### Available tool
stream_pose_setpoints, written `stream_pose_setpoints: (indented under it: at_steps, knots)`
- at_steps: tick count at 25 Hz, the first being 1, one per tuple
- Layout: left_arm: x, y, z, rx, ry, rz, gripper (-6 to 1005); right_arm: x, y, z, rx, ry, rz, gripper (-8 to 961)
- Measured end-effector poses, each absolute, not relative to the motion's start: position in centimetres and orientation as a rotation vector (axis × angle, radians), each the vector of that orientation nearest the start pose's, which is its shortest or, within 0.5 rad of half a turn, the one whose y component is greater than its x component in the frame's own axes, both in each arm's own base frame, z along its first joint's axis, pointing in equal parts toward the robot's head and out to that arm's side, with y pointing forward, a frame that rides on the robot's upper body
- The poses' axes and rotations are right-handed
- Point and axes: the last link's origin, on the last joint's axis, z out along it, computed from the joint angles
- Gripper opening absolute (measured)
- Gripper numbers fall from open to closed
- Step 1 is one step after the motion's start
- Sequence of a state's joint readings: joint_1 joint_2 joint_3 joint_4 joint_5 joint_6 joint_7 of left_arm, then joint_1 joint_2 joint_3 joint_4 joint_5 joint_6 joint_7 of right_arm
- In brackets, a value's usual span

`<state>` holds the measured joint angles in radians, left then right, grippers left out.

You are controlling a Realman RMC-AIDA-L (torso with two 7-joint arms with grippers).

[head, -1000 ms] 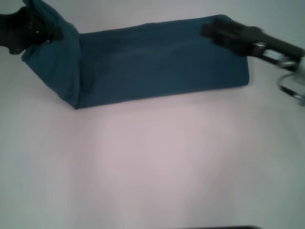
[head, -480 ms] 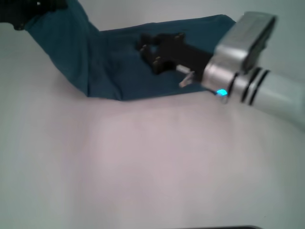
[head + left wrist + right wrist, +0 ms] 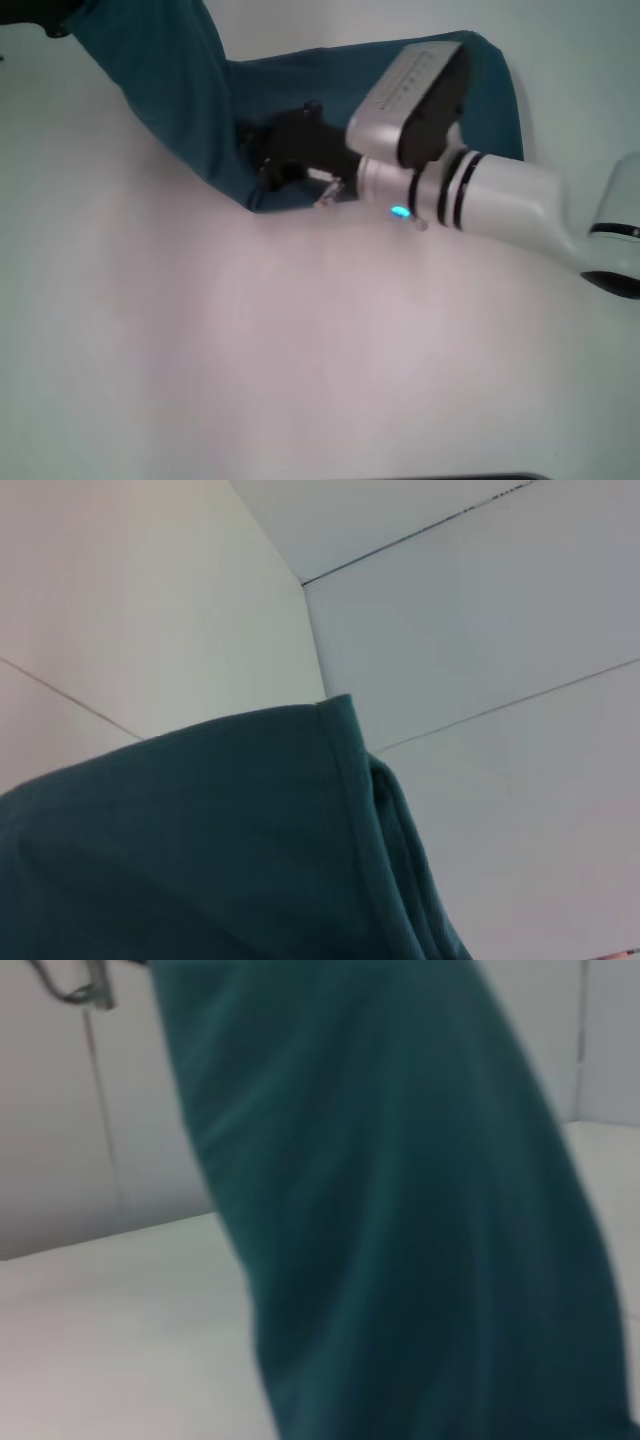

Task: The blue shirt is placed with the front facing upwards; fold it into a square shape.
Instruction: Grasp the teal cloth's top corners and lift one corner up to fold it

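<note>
The blue shirt (image 3: 300, 85) lies as a long folded band across the far part of the white table (image 3: 300, 350), plain teal side up. Its left end (image 3: 170, 70) is lifted off the table and hangs from my left gripper (image 3: 35, 12), which is shut on it at the top left corner of the head view. My right gripper (image 3: 255, 155) reaches across the band to the crease where the lifted part leaves the table, and looks open and apart from the cloth. Teal cloth fills the lower left of the left wrist view (image 3: 200, 840) and much of the right wrist view (image 3: 400, 1210).
My right arm's silver forearm (image 3: 450, 190) lies over the right half of the shirt. The near half of the table is bare white surface. White tiled wall panels (image 3: 480, 630) stand behind the table.
My right gripper has left the shirt's far right corner and swept left across it to the crease. My left gripper has carried the lifted end higher, so more cloth is off the table.
</note>
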<state>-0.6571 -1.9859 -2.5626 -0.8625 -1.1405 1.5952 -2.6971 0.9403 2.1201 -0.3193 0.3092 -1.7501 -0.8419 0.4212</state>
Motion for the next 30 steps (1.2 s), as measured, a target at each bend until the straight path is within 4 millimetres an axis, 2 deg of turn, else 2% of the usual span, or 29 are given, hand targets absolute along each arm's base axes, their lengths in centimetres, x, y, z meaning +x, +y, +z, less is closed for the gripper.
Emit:
stream_pose_setpoints:
  at_steps: [2, 6, 16, 23, 28, 30]
  knots:
    - [-21.8, 38.8, 8.8, -2.141, -1.958, -0.967, 46, 16.8, 34.9, -16.6, -2.569, 0.41, 0.641, 22]
    - [-22.1, 38.7, 8.9, -2.128, -1.963, -0.972, 46, 15.5, 33.8, -17.5, -2.646, 0.345, 0.651, 23]
    - [-21.9, 38.6, 9.1, -2.134, -1.939, -1.026, 46, 14.4, 33.4, -18.2, -2.703, 0.265, 0.622, 24]
    - [-23.4, 38.2, 9.6, -2.074, -1.957, -1.004, 45, 16.8, 33.8, -16.6, -2.573, 0.413, 0.692, 24]
    - [-25.4, 36.7, 9.7, -2.03, -2.017, -0.974, 45, 18.3, 33.7, -15.2, -2.507, 0.425, 0.762, 24]
    - [-25.5, 36.1, 9.6, -2.045, -2.032, -0.98, 45, 19.0, 34.1, -14.8, -2.477, 0.431, 0.747, 24]
